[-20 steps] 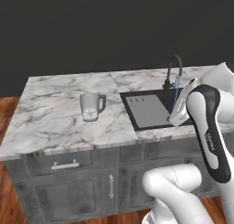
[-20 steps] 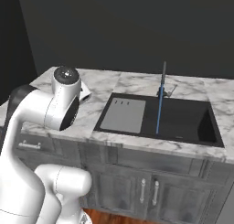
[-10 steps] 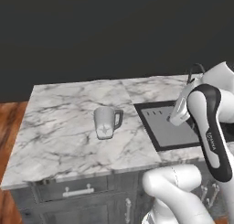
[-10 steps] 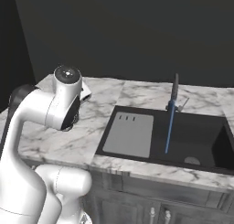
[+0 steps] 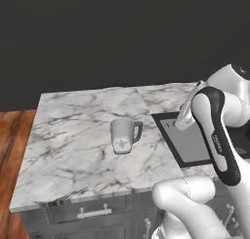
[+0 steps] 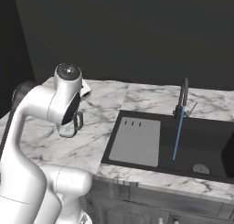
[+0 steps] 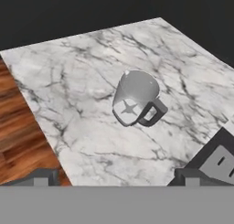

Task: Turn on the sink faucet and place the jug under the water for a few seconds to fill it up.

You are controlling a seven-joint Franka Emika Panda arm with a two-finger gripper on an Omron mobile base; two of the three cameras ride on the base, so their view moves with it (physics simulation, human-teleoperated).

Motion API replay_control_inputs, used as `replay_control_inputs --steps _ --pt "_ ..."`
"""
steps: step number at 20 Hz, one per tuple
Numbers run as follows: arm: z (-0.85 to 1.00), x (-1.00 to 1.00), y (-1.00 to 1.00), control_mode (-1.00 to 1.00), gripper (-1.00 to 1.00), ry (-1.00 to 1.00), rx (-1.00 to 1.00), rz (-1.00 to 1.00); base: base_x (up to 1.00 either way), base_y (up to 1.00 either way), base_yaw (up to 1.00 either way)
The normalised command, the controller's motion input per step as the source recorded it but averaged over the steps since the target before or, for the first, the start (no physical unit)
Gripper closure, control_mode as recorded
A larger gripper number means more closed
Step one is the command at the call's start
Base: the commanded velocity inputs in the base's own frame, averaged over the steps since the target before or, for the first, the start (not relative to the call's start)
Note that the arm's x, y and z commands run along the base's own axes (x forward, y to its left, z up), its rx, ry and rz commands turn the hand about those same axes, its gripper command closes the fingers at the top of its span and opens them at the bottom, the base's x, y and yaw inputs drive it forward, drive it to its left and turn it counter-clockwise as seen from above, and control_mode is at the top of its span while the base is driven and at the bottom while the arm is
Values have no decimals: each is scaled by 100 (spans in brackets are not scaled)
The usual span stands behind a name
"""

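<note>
A: Left base view first. What differs from half a second ago?

B: The whole picture has slid, so the camera on the base has moved, not the things. The jug (image 5: 125, 135) now sits near the middle of the frame, where before it was left of centre and smaller. It stands upright on the marble tabletop (image 5: 73, 135), handle toward the sink (image 5: 188, 146), of which a corner with the grey drainboard panel (image 5: 191, 143) shows beside the arm.

A: And the right base view?

B: Same shift. The sink faucet (image 6: 183, 97) and the water (image 6: 178, 133), a thin blue stream falling into the black basin, lie further right than before. The jug (image 6: 73, 123) is mostly hidden behind the arm's white joint; only its lower rim and dark handle peek out.

A: Hand view?

B: It looks down on the jug (image 7: 135, 98), upright, well apart from the sink corner at the lower right edge. The wooden floor (image 7: 23, 136) shows beyond the tabletop's edge.

A: The fingers?

B: One tip (image 7: 40, 178) and the other stand far apart at the bottom edge, spread wide, holding nothing.

A: Any writing?

B: A grey star on a white patch on the jug's side; small lettering on the arm's dark link in the left base view is too blurred to read.
</note>
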Motion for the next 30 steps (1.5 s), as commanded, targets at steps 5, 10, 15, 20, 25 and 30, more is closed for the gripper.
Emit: replay_control_inputs --steps 5,10,15,20,25,30 --pt "-19 34 0 -100 -100 -2 6 12 0 0 0" --pt "-25 41 0 -100 -100 -2 8 16 0 0 0" --pt "-32 28 0 -100 -100 -4 5 20 0 0 0" --pt "-30 21 0 -100 -100 -9 5 17 0 0 0" --pt "-31 25 11 -100 -100 -9 3 12 0 0 0" --pt "-28 26 16 -100 -100 -9 2 8 0 0 0"
